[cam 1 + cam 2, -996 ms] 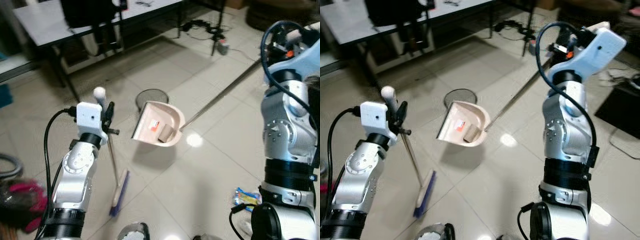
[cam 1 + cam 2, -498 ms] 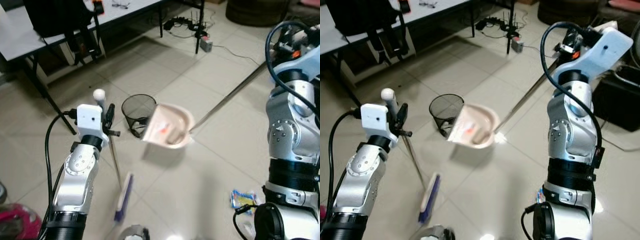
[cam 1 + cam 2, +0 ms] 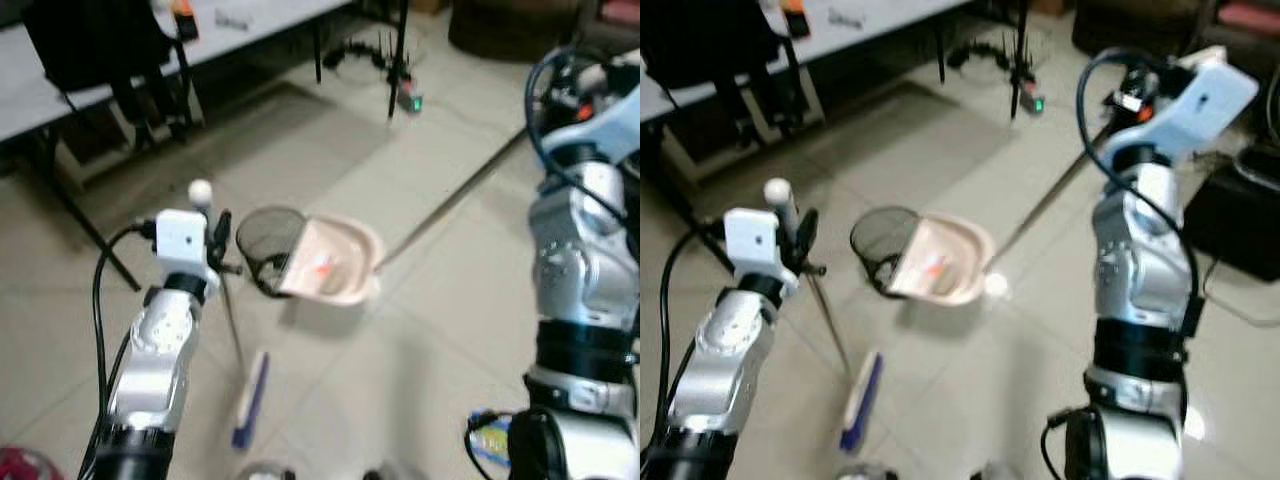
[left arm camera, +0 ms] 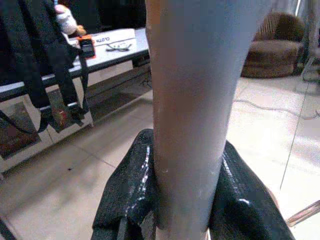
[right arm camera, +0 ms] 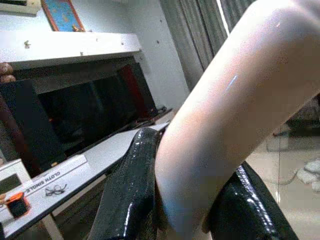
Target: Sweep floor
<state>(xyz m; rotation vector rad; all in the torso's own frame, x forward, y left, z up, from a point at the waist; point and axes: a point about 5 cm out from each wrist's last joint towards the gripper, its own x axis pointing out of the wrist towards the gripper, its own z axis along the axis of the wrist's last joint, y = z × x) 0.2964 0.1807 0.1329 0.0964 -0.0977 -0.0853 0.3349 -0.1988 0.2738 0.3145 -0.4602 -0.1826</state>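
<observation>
While motion blurs the head views, left end effector pinching grey broom pole, right end effector clamping long dustpan handle, beige plastic dustpan tilted against black mesh wastebasket, contents indistinct, blue brush head on tiled floor.

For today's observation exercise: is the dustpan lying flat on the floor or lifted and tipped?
Lifted and tipped. The dustpan hangs above the tiles on its long handle, its open mouth angled toward the mesh bin.
</observation>
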